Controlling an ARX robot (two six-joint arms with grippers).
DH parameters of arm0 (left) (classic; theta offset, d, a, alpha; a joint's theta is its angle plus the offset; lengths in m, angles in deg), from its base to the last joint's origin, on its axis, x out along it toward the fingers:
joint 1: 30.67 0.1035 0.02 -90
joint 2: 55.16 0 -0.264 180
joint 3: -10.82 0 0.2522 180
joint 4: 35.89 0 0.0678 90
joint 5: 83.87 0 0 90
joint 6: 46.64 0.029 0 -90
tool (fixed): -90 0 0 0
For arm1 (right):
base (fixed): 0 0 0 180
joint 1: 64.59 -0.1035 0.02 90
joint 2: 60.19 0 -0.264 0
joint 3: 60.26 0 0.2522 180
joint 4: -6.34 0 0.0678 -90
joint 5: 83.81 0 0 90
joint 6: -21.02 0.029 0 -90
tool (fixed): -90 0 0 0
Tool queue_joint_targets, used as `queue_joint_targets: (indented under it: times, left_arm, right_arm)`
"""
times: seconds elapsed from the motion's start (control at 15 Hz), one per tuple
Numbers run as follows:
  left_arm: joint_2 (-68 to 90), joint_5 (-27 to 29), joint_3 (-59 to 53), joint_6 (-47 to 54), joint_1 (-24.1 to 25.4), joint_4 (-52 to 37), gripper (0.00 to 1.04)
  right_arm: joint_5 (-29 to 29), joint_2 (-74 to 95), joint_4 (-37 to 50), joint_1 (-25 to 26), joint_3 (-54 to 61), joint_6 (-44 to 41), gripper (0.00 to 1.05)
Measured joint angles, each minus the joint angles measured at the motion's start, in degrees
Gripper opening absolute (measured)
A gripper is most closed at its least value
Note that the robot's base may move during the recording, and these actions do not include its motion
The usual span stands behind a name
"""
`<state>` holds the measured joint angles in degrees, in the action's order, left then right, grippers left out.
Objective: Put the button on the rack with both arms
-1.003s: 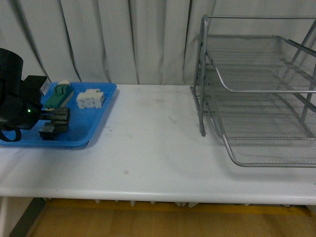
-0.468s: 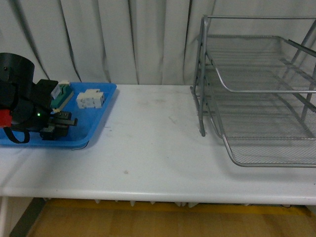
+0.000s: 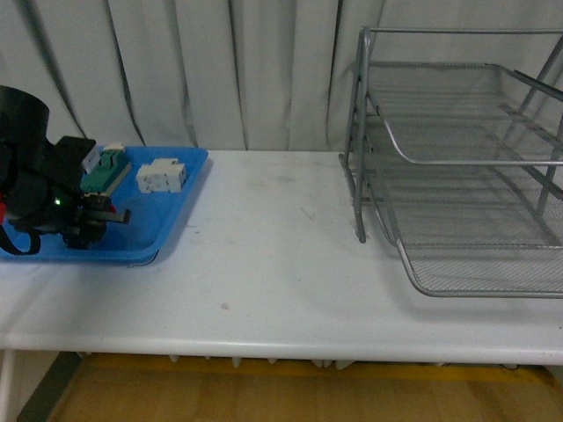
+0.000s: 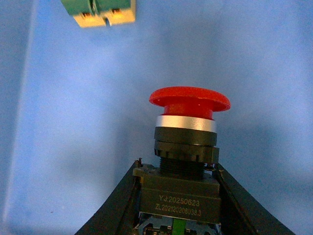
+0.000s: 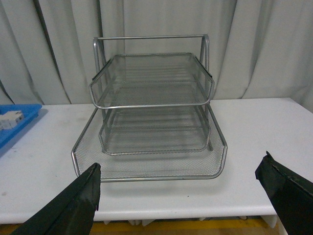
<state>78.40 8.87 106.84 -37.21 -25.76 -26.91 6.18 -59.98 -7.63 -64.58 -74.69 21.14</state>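
Button point(image 4: 188, 127), a small push-button switch with a round red mushroom cap, a silver collar and a black boxy body, sits between the left gripper's point(image 4: 176, 166) black jaws, which are clenched on the two sides of its body. It is over the flat blue plastic tray point(image 3: 167, 211) at the left end of the white surface point(image 3: 281, 255); whether it touches the tray floor cannot be told. Near it on the tray lie a green-and-cream block point(image 3: 106, 169) and a white block point(image 3: 161, 176), both apart from the jaws. A bare stretch of surface lies between the tray and the large silver wire-mesh rack point(image 3: 457, 163), which stands at the right end with two stacked tiers, open fronts toward the robot, before a pale curtain point(image 3: 220, 70).

The button's long axis runs from the gripped body out through the collar to the cap, in line with the jaws, so the cap points away from the wrist, toward the green-and-cream block. Printed lettering on the body faces the wrist camera. In the front view the button is too dark and small to make out.

The left arm's bulky black wrist crouches low over the tray, a small green light lit on it. The right gripper point(image 5: 180, 164) faces the rack's open front, its jaws spread wide with nothing between them; this arm does not show in the front view.
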Motion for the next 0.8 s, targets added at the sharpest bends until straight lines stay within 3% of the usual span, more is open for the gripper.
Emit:
queue_joint_targets:
  times: [0.47, 0.74, 0.8]
  left_arm:
    - [-25.66, -2.29, -16.24, -6.08, -2.16, -2.32, 0.37]
    - [-49.31, -2.75, -34.75, -7.58, -6.49, -2.14, 0.37]
    - [-64.17, -0.68, -45.0, -8.31, -8.13, 0.92, 0.37]
  right_arm:
    - [0.0, 0.0, 0.0, 0.0, 0.0, 0.0, 0.98]
    - [0.0, 0.0, -0.02, 0.0, 0.0, 0.0, 0.98]
    - [0.0, 0.0, 0.0, 0.0, 0.0, 0.0, 0.98]
